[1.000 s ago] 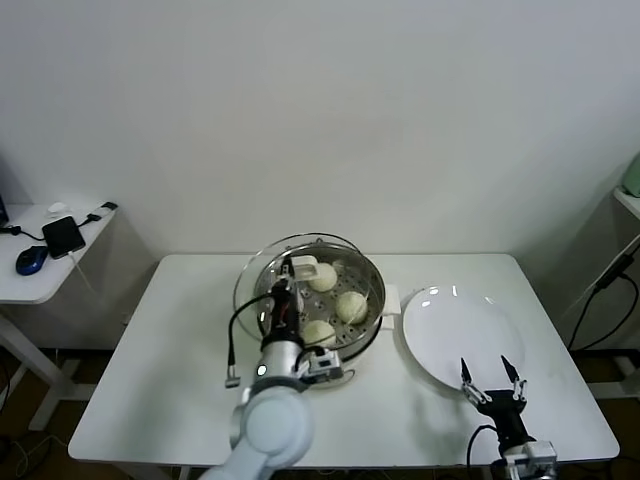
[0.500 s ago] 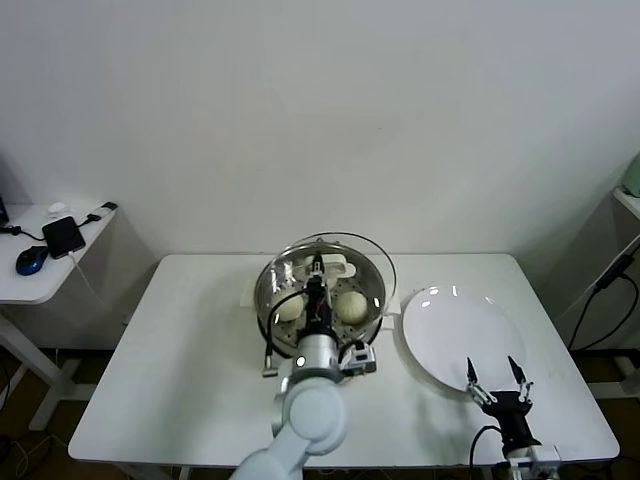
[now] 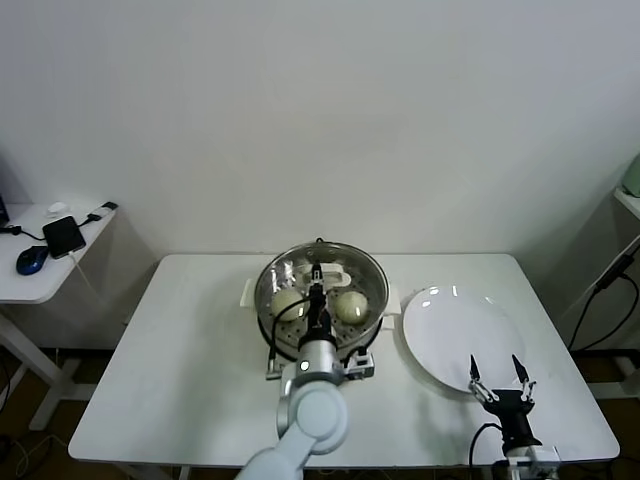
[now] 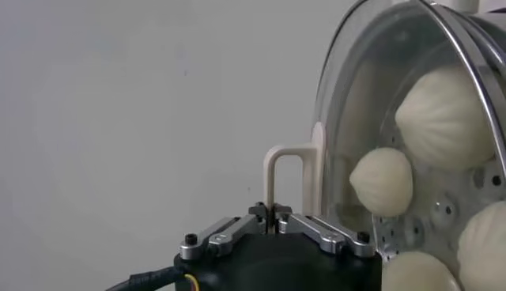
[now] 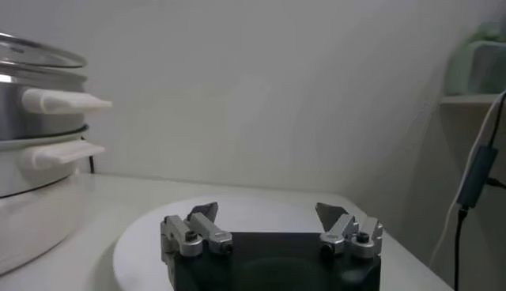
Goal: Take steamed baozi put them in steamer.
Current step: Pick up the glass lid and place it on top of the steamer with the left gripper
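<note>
Holding the glass lid (image 3: pixel 322 281) by its white handle (image 4: pixel 282 183) over the steamer (image 3: pixel 265 300).
Left gripper (image 3: pixel 317 291) is clamped shut on the handle; steamed baozi (image 4: pixel 382 181) lie under the lid just beyond its fingers. Right gripper (image 3: pixel 499 372) waits wide apart at the white plate (image 3: pixel 455 335).

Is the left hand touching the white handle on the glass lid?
Touching. The left wrist view shows the left hand shut on the lid's white handle, the loop rising from between the closed fingers, with the glass lid over the steamer.
</note>
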